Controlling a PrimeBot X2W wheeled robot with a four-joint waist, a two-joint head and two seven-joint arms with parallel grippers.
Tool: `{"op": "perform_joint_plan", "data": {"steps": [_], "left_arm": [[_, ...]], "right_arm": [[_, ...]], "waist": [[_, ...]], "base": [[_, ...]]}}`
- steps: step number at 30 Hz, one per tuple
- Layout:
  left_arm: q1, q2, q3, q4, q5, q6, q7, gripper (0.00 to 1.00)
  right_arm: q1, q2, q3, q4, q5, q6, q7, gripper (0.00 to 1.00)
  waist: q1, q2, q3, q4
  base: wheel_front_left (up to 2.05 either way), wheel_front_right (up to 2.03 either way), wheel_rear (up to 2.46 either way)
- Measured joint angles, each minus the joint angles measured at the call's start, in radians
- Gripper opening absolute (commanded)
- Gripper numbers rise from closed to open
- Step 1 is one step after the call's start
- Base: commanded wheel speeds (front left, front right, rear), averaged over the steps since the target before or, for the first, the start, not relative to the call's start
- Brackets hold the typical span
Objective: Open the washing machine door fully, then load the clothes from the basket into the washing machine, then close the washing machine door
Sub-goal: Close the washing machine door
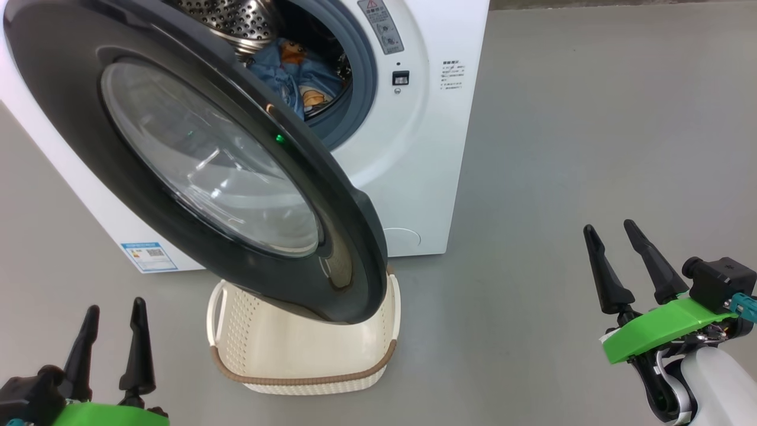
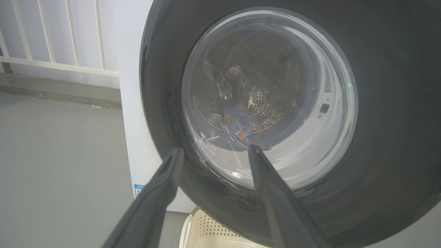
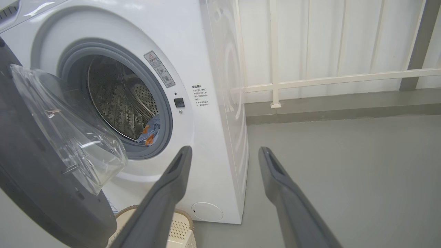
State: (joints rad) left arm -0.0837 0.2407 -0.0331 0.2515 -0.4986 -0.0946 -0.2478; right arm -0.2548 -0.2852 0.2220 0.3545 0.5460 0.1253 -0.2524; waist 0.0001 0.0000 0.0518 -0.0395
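The washing machine (image 1: pixel 408 148) stands ahead with its door (image 1: pixel 195 160) swung partway out, black ring and glass bowl facing me. Light blue clothes (image 1: pixel 295 77) with orange figures lie inside the steel drum, also seen through the door glass as clothes (image 2: pixel 239 122) and past the seal as clothes (image 3: pixel 150 131). The cream basket (image 1: pixel 301 343) sits on the floor under the door's lower edge; its inside looks bare. My left gripper (image 1: pixel 113 316) is open at the lower left, facing the door (image 2: pixel 379 103). My right gripper (image 1: pixel 612 234) is open at the lower right, apart from the machine (image 3: pixel 206 103).
Grey floor (image 1: pixel 562 148) spreads to the right of the machine. A white railing (image 3: pixel 310 79) and pale wall run behind it. A blue label (image 1: pixel 148 256) marks the machine's lower front corner. The basket rim (image 3: pixel 179 224) shows near the machine's foot.
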Motion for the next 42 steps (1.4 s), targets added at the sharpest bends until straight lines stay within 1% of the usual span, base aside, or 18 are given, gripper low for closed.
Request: {"op": "perform_joint_plan", "data": {"steps": [1,2,7,11,14,17,23,25,26,29,31,35,42], "left_arm": [[0.0,0.0,-0.001,0.0,0.0,0.0,0.0,1.0],[0.0,0.0,-0.001,0.0,0.0,0.0,0.0,1.0],[0.0,0.0,-0.002,0.001,-0.001,0.0,0.0,1.0],[0.0,-0.004,-0.009,0.002,-0.002,0.0,0.0,1.0],[0.0,-0.005,-0.016,0.005,-0.002,0.0,0.0,1.0],[0.0,-0.006,-0.024,0.005,-0.002,0.0,0.0,1.0],[0.0,-0.008,-0.035,0.013,-0.005,0.0,0.0,1.0],[0.0,-0.008,-0.037,0.015,-0.005,0.0,0.0,1.0],[0.0,-0.008,-0.037,0.015,-0.005,0.0,0.0,1.0],[0.0,-0.009,-0.045,0.019,-0.005,0.0,0.0,1.0],[0.0,-0.012,-0.051,0.019,-0.005,0.0,0.0,1.0],[0.0,-0.016,-0.059,0.023,-0.009,0.0,0.0,1.0],[0.0,-0.016,-0.061,0.032,-0.015,0.0,0.0,1.0]], "right_arm": [[0.0,0.0,0.0,-0.002,0.0,0.0,0.0,0.28],[0.0,0.0,0.0,-0.005,0.0,0.0,0.0,0.0],[-0.001,0.005,-0.023,-0.035,-0.004,0.0,0.0,0.0],[-0.004,0.024,-0.042,-0.074,-0.01,0.0,0.0,0.0],[-0.013,0.059,-0.068,-0.135,0.012,0.0,0.0,0.0],[-0.028,0.083,-0.067,-0.225,0.039,0.0,0.0,0.0],[-0.031,0.082,0.021,-0.386,0.054,0.0,-0.002,0.0],[-0.034,0.075,0.069,-0.425,0.057,0.0,-0.002,0.0],[-0.034,0.075,0.069,-0.425,0.057,0.0,-0.002,0.0],[-0.041,0.038,0.187,-0.456,0.062,0.0,-0.002,0.0],[-0.045,0.014,0.257,-0.455,0.062,0.0,-0.002,0.0],[-0.055,-0.022,0.347,-0.416,0.063,0.0,-0.002,0.0],[-0.091,-0.073,0.433,-0.258,0.086,0.0,-0.001,0.0]], "waist": [[0.0,0.0,0.001,0.001],[0.0,0.0,0.001,0.003],[0.0,0.0,0.003,0.012],[-0.0001,0.0,0.001,0.028],[-0.0001,0.0,-0.002,0.045],[0.0,0.0,-0.004,0.066],[0.0,0.0,-0.009,0.118],[-0.0001,0.0,-0.012,0.137],[-0.0001,0.0,-0.012,0.137],[-0.0001,0.0,-0.018,0.167],[-0.0001,0.0,-0.023,0.187],[0.0,0.0,-0.03,0.23],[-0.0001,0.0,-0.033,0.301]], "base": [[0.0,0.0,0.0],[0.0,0.0,0.0],[0.0,0.0,0.0],[0.0,0.0,0.0],[0.0,0.0,0.0],[0.0,0.0,0.0],[0.0,0.0,0.0],[0.0,0.0,0.0],[0.0,0.0,0.0],[0.0,0.0,0.0],[0.0,0.0,0.0],[0.0,0.0,0.0],[0.0,0.0,0.0]]}}
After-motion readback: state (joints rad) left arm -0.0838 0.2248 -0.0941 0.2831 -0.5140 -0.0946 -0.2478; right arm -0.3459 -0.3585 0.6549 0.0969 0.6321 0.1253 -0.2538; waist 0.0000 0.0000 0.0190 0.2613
